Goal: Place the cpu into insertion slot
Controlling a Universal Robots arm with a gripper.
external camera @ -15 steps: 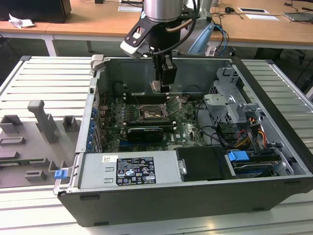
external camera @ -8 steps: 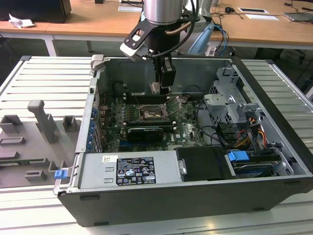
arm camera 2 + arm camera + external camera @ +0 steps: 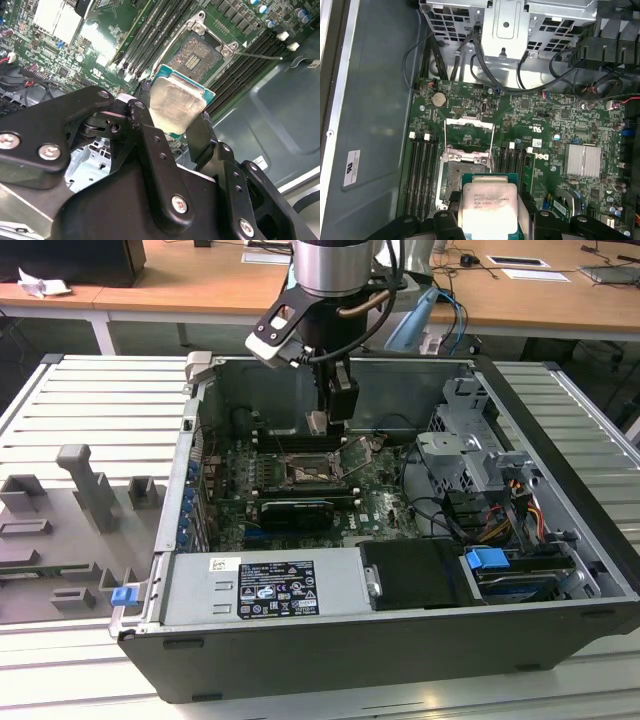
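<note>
You have the open computer case [image 3: 330,660], with its walls standing all around the motherboard [image 3: 545,120]. The gripper [image 3: 175,117] hangs inside, toward the case's far wall, clamped on two opposite edges of the cpu [image 3: 177,102]. The cpu is in the air above the insertion slot [image 3: 462,175]. The slot's frame [image 3: 469,127] is folded open, and memory slots [image 3: 422,170] run close along both sides. A printed white label [image 3: 275,587] lies on the metal cover by the near wall. The cpu's face carries small print too.
</note>
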